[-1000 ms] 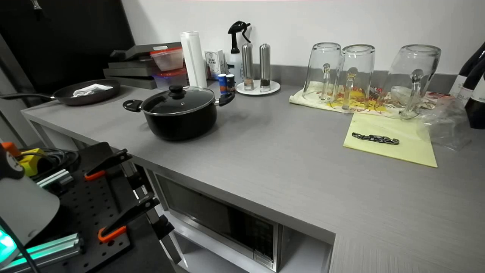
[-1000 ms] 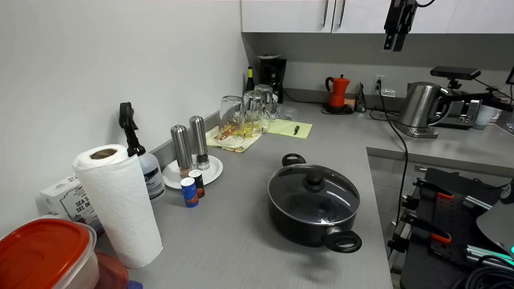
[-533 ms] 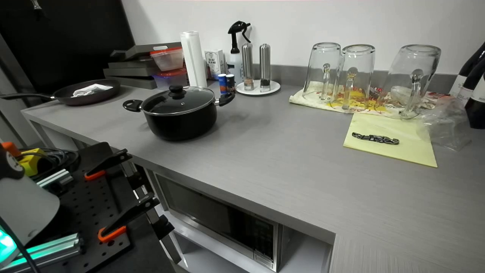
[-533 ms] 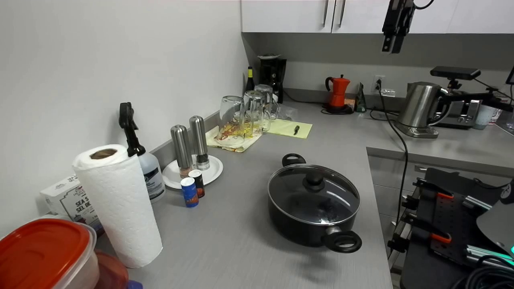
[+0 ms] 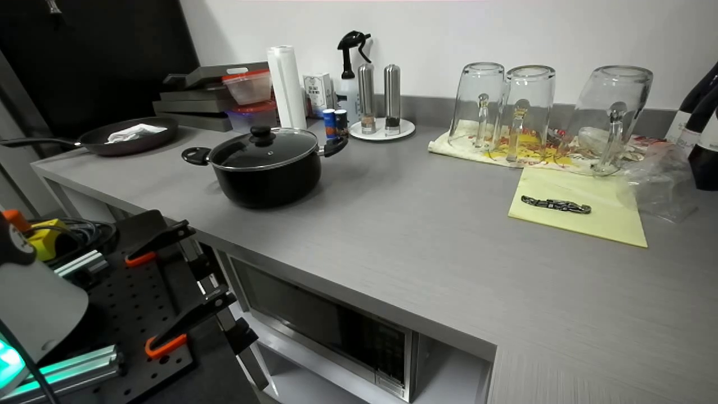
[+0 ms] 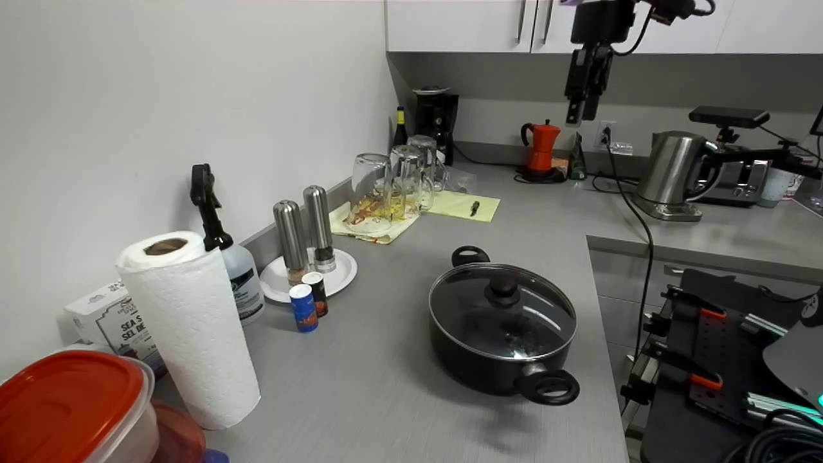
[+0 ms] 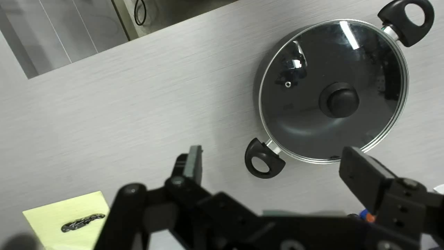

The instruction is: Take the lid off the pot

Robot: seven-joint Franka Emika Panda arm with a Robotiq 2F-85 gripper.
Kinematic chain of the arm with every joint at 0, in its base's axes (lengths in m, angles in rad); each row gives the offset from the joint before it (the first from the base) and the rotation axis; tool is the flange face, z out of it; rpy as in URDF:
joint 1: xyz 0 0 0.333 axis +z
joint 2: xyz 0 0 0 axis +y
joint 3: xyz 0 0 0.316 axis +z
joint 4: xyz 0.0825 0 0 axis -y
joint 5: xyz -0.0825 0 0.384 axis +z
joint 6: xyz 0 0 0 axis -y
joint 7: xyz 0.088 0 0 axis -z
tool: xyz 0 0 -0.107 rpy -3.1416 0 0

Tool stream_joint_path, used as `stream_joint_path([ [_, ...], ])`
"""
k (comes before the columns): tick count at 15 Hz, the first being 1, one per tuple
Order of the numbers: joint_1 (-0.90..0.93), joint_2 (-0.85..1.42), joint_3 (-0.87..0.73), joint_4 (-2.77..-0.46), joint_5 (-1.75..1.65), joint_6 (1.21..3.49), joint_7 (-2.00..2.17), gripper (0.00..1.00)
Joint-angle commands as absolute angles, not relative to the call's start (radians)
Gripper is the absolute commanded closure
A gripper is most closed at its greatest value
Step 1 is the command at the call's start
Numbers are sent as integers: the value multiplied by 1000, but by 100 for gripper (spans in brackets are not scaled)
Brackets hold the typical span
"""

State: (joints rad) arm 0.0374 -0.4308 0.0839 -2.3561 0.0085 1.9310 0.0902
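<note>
The pot (image 5: pixel 269 189) is black, wide and low, and stands upright on the grey counter. It also shows in an exterior view (image 6: pixel 472 370) and in the wrist view, where a side handle (image 7: pixel 275 165) is plain. The lid (image 5: pixel 294 147) is a glass disc with a metal rim. It sits on the pot, also in an exterior view (image 6: pixel 472 315) and the wrist view (image 7: pixel 308 121). Its black knob (image 7: pixel 342 103) stands at the centre. My gripper (image 6: pixel 580 121) is high above the counter, apart from the pot. In the wrist view my gripper (image 7: pixel 272 151) is open and empty, its fingers wide apart.
Upturned glass mugs (image 5: pixel 521 112) stand on a cloth by the wall. Two metal mills (image 6: pixel 290 235) stand on a white plate (image 6: pixel 347 267), near a paper roll (image 6: pixel 193 334). A frying pan (image 5: pixel 129 147) lies farther along. The counter's front edge (image 5: pixel 359 297) runs close to the pot.
In an exterior view my gripper has moved left and down, and more of the wrist has come into view. The pot and lid have not moved.
</note>
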Motion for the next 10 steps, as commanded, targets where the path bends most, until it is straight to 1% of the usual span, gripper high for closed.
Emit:
stream_joint_path([
  [1, 68, -331, 115, -2353, -14, 2013, 76, 0],
  [10, 145, -109, 171, -2359, -10, 2178, 57, 0],
])
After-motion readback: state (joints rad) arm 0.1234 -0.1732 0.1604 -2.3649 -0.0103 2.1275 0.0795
